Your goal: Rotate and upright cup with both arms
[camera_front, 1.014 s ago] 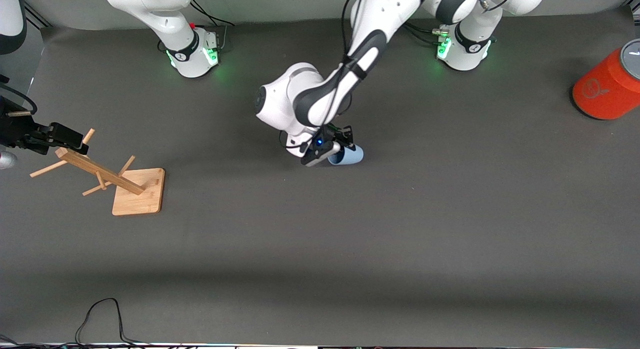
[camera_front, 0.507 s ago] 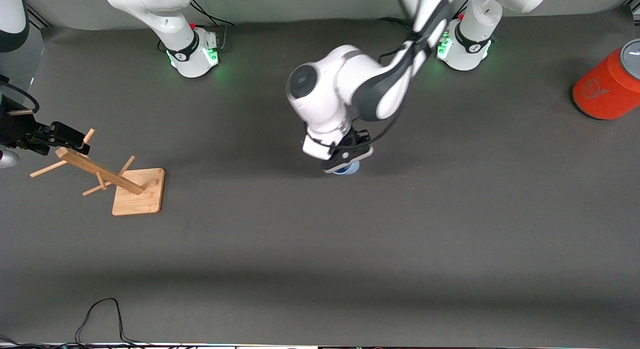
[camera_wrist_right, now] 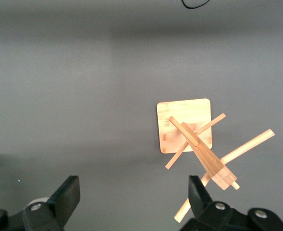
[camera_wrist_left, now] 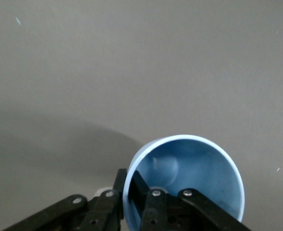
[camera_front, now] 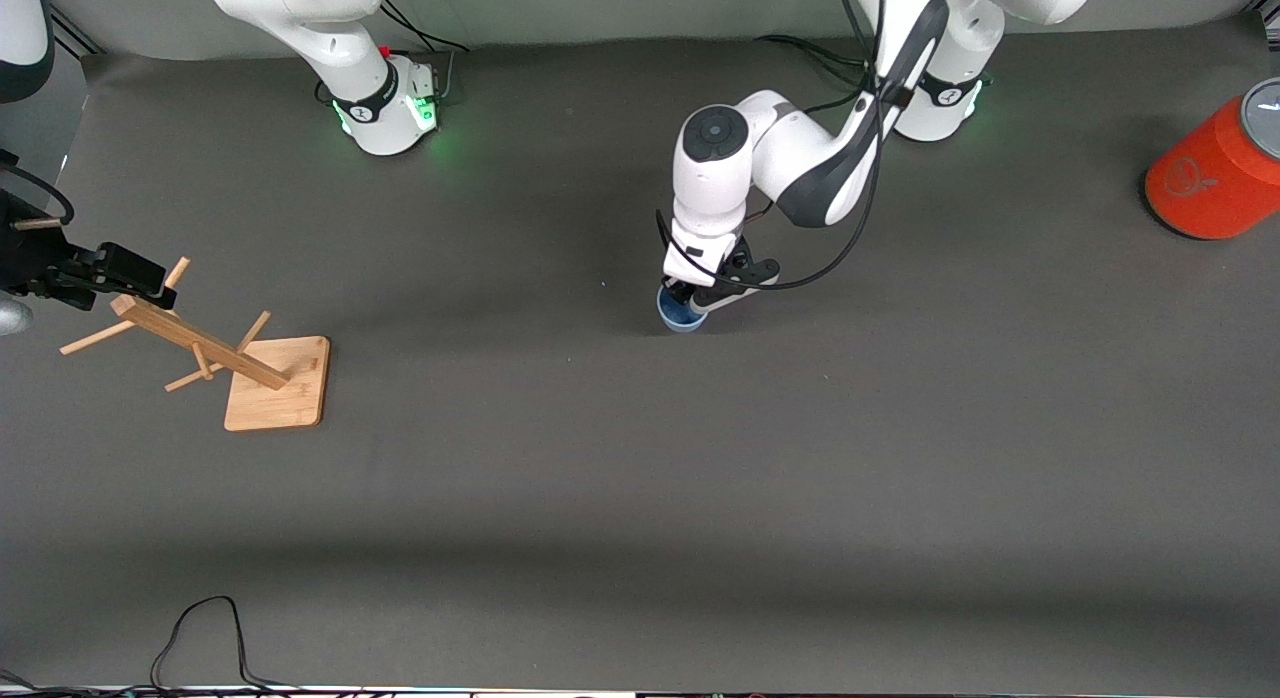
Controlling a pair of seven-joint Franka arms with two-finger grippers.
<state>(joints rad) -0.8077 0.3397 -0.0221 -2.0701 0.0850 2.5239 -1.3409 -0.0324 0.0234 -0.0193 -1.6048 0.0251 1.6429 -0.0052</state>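
The pale blue cup stands mouth up on the dark mat, mid-table and toward the robots' bases. My left gripper is right above it, shut on its rim. In the left wrist view one finger is inside the cup and the other is outside the wall, with my left gripper clamping the rim. My right gripper waits at the right arm's end of the table, over the top of a wooden rack, open and empty.
A wooden peg rack on a square base stands at the right arm's end, also in the right wrist view. A large orange cylinder with a grey lid lies at the left arm's end. A black cable loops at the front edge.
The left arm turned its wrist, rotating the cup from lying on its side to mouth up. The right arm has not moved.
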